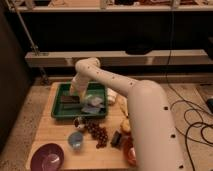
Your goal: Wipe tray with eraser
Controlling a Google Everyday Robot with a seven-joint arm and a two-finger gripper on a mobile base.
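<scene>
A green tray lies on the wooden table at the back left. A dark rectangular eraser is held in my gripper over the tray's left part. Crumpled pale wrappers lie in the tray's right part. My white arm reaches from the lower right over the table and bends down into the tray. My gripper is low over the tray, at the eraser's upper right edge.
A purple bowl stands at the front left. A small blue cup and a bunch of dark grapes lie in front of the tray. A white object lies right of the tray. Shelving runs behind the table.
</scene>
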